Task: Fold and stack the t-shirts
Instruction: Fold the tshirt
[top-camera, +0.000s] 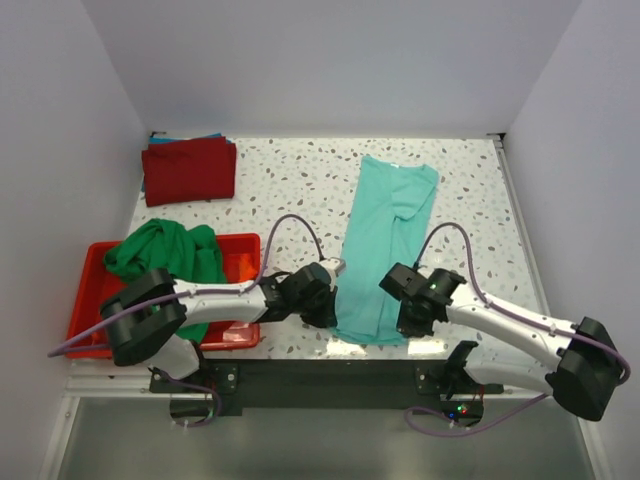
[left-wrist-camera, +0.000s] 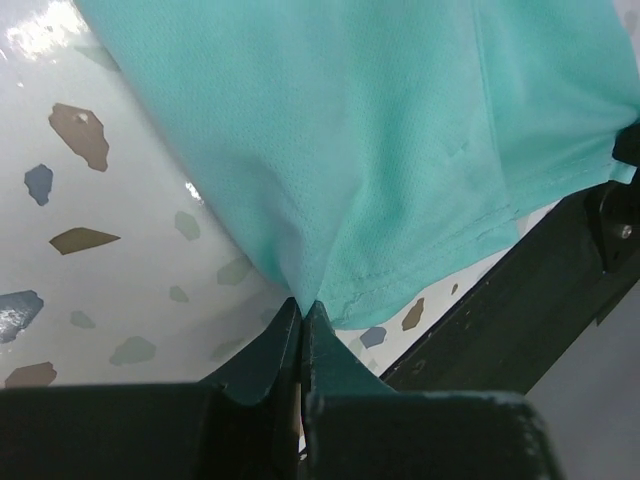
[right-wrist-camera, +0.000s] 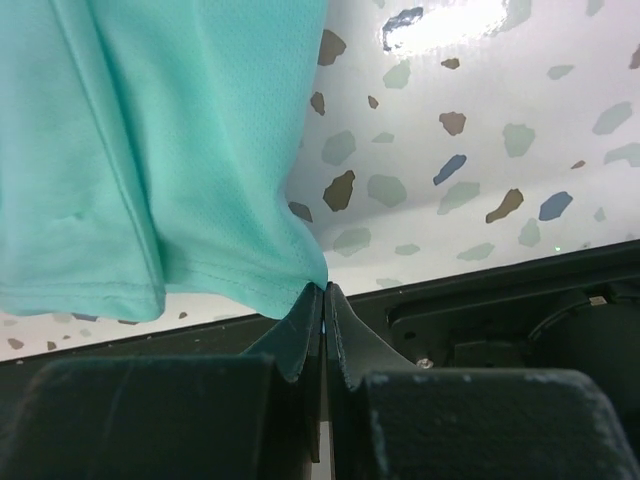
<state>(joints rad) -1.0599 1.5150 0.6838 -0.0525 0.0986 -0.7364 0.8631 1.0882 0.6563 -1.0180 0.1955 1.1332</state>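
Speckled table (top-camera: 300, 180), walled in white, bears the teal t-shirt (top-camera: 385, 230), folded long at centre. Left gripper (left-wrist-camera: 302, 305) and right gripper (right-wrist-camera: 325, 290) each pinch a near hem corner. The dark red t-shirt (top-camera: 190, 170) at far left hides all but a blue edge (top-camera: 160, 137).

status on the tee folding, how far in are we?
Done: a dark red tee lies folded at the far left corner, a blue edge showing under it. In hand: the teal tee, a long narrow strip, with the left gripper and right gripper each shut on a near hem corner. Left: the green tee crumpled in the red bin beside an orange cloth.
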